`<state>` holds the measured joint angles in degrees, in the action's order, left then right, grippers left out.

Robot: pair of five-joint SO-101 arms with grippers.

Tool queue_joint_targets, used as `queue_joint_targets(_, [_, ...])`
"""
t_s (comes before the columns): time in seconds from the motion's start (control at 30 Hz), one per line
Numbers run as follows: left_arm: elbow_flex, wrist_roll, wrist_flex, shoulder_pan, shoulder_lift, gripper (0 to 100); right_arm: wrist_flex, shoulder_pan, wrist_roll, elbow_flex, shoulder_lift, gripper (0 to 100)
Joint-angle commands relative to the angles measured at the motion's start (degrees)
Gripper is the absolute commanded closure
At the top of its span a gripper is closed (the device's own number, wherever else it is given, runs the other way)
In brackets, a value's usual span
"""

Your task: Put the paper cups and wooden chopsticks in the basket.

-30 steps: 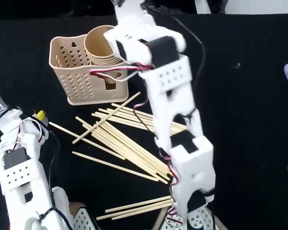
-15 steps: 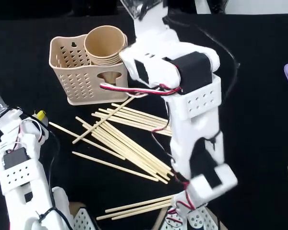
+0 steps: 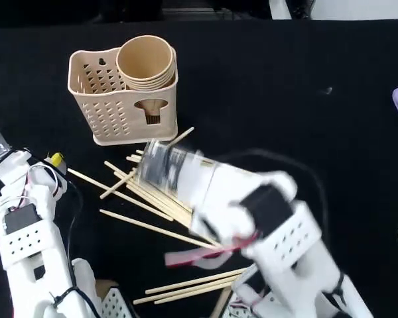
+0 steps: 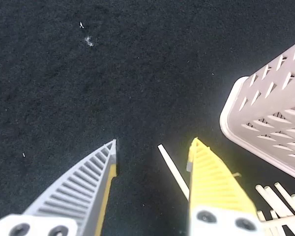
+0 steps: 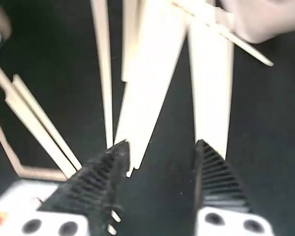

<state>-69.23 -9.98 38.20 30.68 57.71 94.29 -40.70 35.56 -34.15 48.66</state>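
Cups [image 3: 146, 63] stand in the basket [image 3: 99, 112]; chopsticks [image 3: 146, 192] lie loose before the right fingers [image 5: 101, 182], spread empty like the left fingers [image 4: 83, 191].

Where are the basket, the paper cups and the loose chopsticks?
basket [image 3: 113, 116]: high view, on its perforated front wall.
paper cups [image 3: 144, 58]: high view, inside the top cup of the stack.
chopsticks [image 3: 152, 195]: high view, middle of the loose pile.

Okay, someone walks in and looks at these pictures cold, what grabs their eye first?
A stack of paper cups stands in the beige basket at the far left of the black table. Nearer, wooden chopsticks lie scattered in a loose pile, with the right gripper open just above them.
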Motion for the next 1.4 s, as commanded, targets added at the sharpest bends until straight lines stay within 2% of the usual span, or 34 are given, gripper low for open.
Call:
queue_joint_targets(0.0, [0.5, -0.5, -1.0, 0.2, 1.1, 76, -6.7, -6.2, 3.4, -17.8, 5.1, 78.3])
queue_joint_targets(0.1, [0.7, -0.5, -1.0, 0.2, 1.1, 76, -11.8, -8.9, 6.9, -26.4, 5.2, 78.3])
queue_joint_targets(0.27, [0.7, -0.5, -0.4, 0.2, 1.0, 76, -13.5, -13.2, 12.0, -29.8, 5.2, 78.3])
queue_joint_targets(0.33, [2.2, 1.1, 2.7, -0.4, 1.1, 76, -13.3, -10.9, 12.8, -29.8, 5.4, 78.5])
queue_joint_targets(0.4, [6.1, 2.7, 7.7, -2.4, 0.7, 76, -13.4, -2.8, 13.0, -28.8, 5.6, 78.6])
queue_joint_targets(0.53, [13.0, 7.0, 17.4, -10.2, 0.4, 76, -13.6, 21.5, 12.9, -19.3, 5.5, 78.6])
queue_joint_targets(0.67, [16.5, 16.7, 26.0, -22.6, 0.4, 76, -11.2, 44.8, 13.1, -7.2, 5.2, 78.6])
queue_joint_targets(0.77, [17.8, 23.6, 32.0, -33.7, 0.4, 76, -8.1, 56.5, 13.2, -2.8, 5.2, 78.4])
queue_joint_targets(0.93, [18.5, 31.0, 38.7, -54.6, 0.4, 76, -4.8, 65.5, 12.7, -3.9, 5.2, 78.6])
queue_joint_targets(1.17, [14.6, 31.4, 38.4, -79.4, 0.4, 76, -4.9, 76.5, 12.7, -5.1, 5.2, 78.6])
queue_joint_targets(1.27, [11.6, 30.7, 35.7, -87.5, 0.4, 76, -4.9, 83.0, 12.9, -2.6, 5.2, 78.6])
queue_joint_targets(1.37, [7.9, 27.3, 30.4, -91.9, -0.1, 72, -5.8, 88.2, 13.2, -0.8, 5.1, 78.6])
